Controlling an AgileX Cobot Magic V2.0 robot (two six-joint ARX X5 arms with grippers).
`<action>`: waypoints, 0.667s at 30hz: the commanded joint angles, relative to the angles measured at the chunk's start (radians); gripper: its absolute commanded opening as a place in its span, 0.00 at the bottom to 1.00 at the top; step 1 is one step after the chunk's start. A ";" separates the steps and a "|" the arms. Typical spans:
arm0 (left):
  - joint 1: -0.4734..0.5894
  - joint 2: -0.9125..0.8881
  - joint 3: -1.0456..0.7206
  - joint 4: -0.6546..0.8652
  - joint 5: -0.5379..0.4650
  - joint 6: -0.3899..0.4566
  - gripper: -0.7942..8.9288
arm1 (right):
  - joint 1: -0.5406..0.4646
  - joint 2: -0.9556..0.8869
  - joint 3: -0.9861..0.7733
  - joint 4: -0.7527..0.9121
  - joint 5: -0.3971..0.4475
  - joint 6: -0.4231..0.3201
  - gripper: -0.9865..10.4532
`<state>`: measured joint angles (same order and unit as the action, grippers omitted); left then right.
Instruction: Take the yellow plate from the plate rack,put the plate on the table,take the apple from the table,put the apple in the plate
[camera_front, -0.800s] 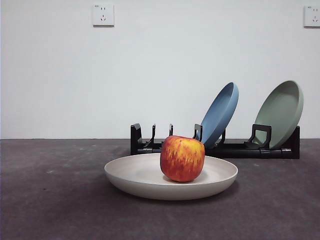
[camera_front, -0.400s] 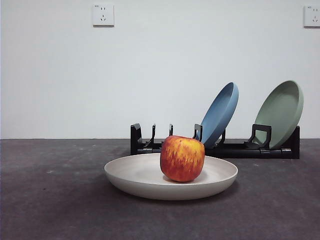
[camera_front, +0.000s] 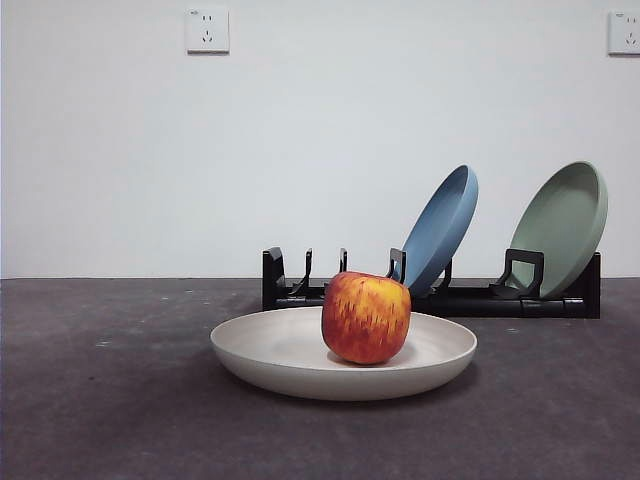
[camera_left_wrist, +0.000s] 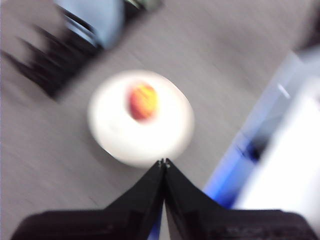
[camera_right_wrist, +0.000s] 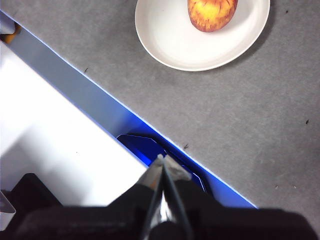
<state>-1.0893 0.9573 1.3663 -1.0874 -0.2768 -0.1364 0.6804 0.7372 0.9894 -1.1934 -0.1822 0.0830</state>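
The cream-coloured yellow plate (camera_front: 300, 352) lies flat on the dark grey table (camera_front: 110, 400) in front of the black plate rack (camera_front: 440, 296). The red and yellow apple (camera_front: 365, 317) sits in the plate, a little right of its middle. The blurred left wrist view shows the plate (camera_left_wrist: 125, 140) and apple (camera_left_wrist: 143, 101) from above, with my left gripper (camera_left_wrist: 163, 162) shut, empty and apart from them. My right gripper (camera_right_wrist: 160, 159) is shut and empty over the table's edge, away from the plate (camera_right_wrist: 175, 40) and apple (camera_right_wrist: 212, 12).
A blue plate (camera_front: 440, 228) and a sage-green plate (camera_front: 562, 226) lean in the rack's right slots. The rack's left slots hold nothing. A white and blue border (camera_right_wrist: 65, 100) runs along the table's near edge. Neither arm shows in the front view.
The plate, apple and rack keep their places in the front view. No arm enters that view.
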 joint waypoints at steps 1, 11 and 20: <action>0.108 -0.030 -0.004 0.151 0.000 0.170 0.08 | 0.002 -0.001 0.000 0.003 0.001 0.006 0.09; 0.732 -0.185 -0.066 0.547 0.338 0.272 0.08 | 0.002 -0.001 0.000 0.003 0.001 0.006 0.09; 0.986 -0.466 -0.527 0.882 0.330 0.273 0.08 | 0.002 -0.001 0.000 0.003 0.001 0.006 0.09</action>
<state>-0.1143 0.5087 0.9100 -0.2226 0.0486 0.1238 0.6804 0.7372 0.9894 -1.1934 -0.1822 0.0830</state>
